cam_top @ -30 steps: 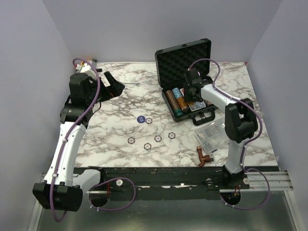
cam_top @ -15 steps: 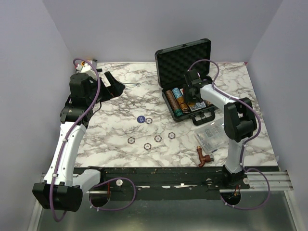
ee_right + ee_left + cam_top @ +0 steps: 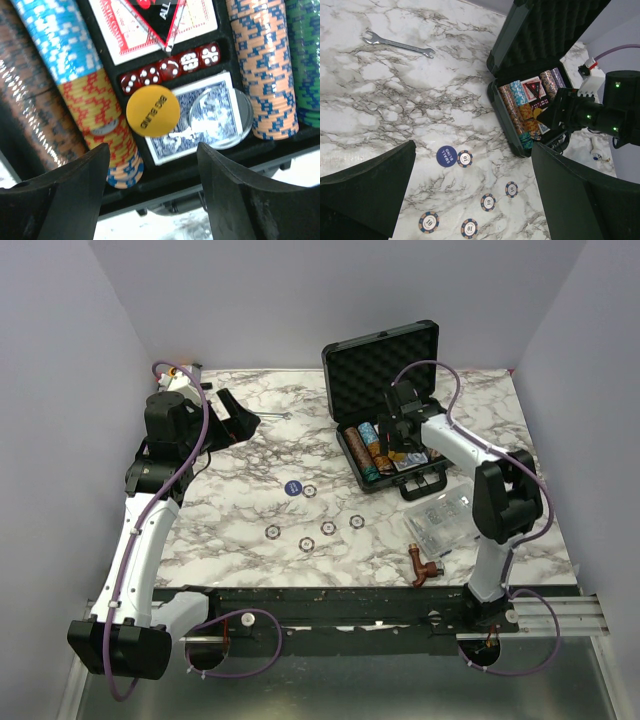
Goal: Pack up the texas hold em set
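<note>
I count five loose striped chips (image 3: 328, 528), one blue disc (image 3: 292, 487) and one wrench (image 3: 399, 44) on the desk (image 3: 250, 460), plus one briefcase (image 3: 385, 365), one clear box (image 3: 437, 525) and one pipe fitting (image 3: 420, 565). Inside the briefcase I see five red dice (image 3: 170, 68), one red deck (image 3: 150, 25), one blue deck (image 3: 172, 137) and one yellow disc (image 3: 152, 111).

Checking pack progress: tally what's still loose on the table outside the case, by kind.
Striped poker chips: 5
Blue small-blind disc: 1
Wrench: 1
Clear compartment box: 1
Brown pipe fitting: 1
Total: 9
</note>
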